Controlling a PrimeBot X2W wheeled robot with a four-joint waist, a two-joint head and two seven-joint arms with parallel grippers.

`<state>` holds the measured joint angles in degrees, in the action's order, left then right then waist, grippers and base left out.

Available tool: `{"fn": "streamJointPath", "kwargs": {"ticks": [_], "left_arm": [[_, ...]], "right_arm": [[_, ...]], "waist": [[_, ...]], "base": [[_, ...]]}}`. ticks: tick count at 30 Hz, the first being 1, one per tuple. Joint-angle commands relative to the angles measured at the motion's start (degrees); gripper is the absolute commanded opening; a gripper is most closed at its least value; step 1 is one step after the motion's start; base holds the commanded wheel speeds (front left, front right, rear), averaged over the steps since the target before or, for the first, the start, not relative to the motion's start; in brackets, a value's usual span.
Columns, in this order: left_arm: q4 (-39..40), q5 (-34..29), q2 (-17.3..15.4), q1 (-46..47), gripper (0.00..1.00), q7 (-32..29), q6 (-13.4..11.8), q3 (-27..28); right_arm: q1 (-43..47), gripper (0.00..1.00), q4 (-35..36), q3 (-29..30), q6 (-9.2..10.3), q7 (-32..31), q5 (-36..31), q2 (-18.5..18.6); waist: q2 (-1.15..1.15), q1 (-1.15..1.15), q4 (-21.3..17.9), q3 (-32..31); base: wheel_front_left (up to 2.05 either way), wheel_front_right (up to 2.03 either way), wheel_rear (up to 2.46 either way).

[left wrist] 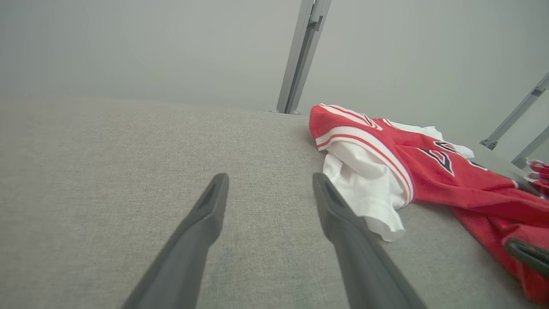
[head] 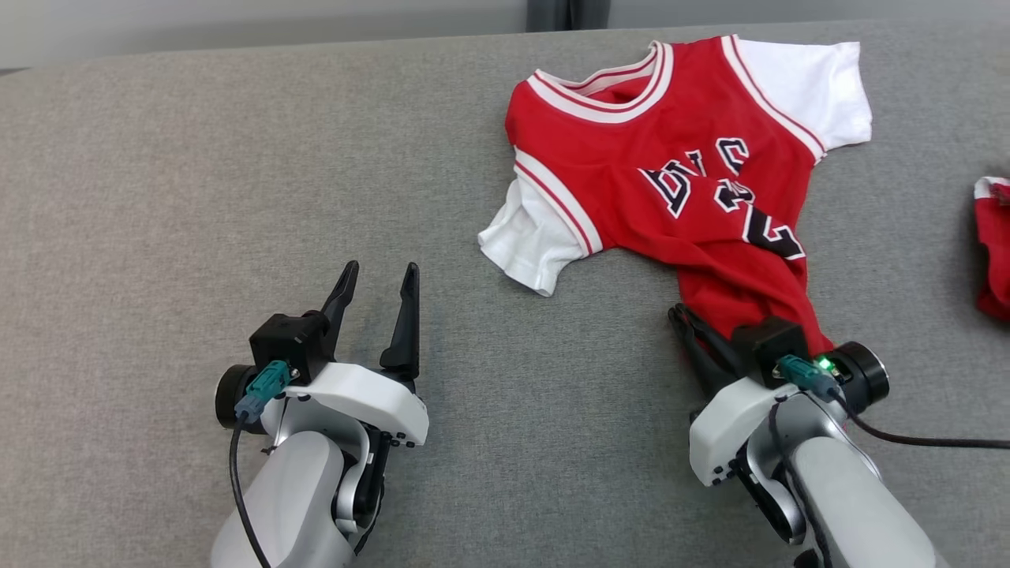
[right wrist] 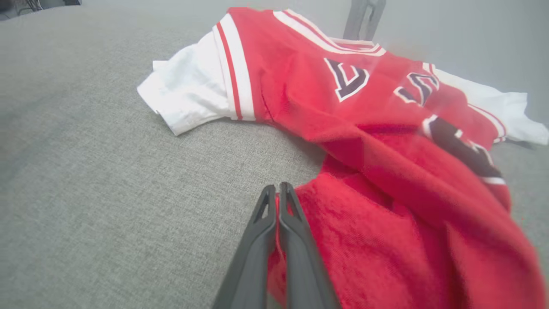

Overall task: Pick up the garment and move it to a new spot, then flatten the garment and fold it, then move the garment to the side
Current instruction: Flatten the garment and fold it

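The garment (head: 671, 158) is a red jersey with white sleeves and dark lettering, lying crumpled on the right half of the grey fabric surface (head: 237, 158). Its lower hem is bunched and drawn toward my right gripper (head: 682, 319), which is shut on the red hem. The right wrist view shows a sliver of red cloth pinched in the closed right gripper (right wrist: 278, 189), with the garment (right wrist: 343, 111) spreading beyond it. My left gripper (head: 377, 276) hovers open over bare fabric, well left of the white sleeve. In the left wrist view, that gripper (left wrist: 270, 184) holds nothing, and the garment (left wrist: 429, 171) lies to its right.
A second red and white cloth item (head: 994, 244) lies at the surface's right edge. Metal frame posts (left wrist: 302, 56) stand behind the far edge. Bare grey fabric stretches across the left half around the left gripper.
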<state>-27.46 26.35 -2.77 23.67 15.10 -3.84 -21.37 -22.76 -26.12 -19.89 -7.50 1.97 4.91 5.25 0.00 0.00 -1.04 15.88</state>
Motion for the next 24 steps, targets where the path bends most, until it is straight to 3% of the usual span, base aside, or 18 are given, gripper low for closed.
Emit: {"fn": "streamJointPath", "kwargs": {"ticks": [1,8,15,19,24], "left_arm": [[-0.07,-0.28,-0.26,-0.46,1.0,0.05,0.07,0.24],[-0.42,-0.9,-0.26,-1.0,1.0,0.05,0.19,1.18],[-0.95,-1.63,-0.27,-1.44,1.0,0.05,0.85,2.2],[-0.99,-1.38,-0.27,-1.18,1.0,0.05,1.12,2.15],[-1.09,-1.11,-0.28,-0.76,1.0,0.05,1.1,1.64]], "right_arm": [[0.69,0.0,1.8,0.31,0.0,0.65,1.07,-0.12],[5.17,0.0,16.29,2.66,0.0,-2.31,4.97,1.57],[11.87,0.0,30.59,9.07,0.0,-11.26,6.08,4.46],[14.37,0.0,33.68,12.38,0.0,-16.83,6.11,6.86],[16.55,0.0,33.97,9.48,0.0,-20.9,7.21,10.8]], "waist": [[0.0,0.0,-0.75,-0.48],[0.0,0.0,-3.58,-1.65],[0.0,0.0,-6.83,-2.83],[0.0,0.0,-7.91,-3.26],[0.0,0.0,-8.11,-3.23]], "base": [[0.0,0.0,0.0],[0.0,0.0,0.0],[0.0,0.0,0.0],[0.0,0.0,0.0],[0.0,0.0,0.0]]}}
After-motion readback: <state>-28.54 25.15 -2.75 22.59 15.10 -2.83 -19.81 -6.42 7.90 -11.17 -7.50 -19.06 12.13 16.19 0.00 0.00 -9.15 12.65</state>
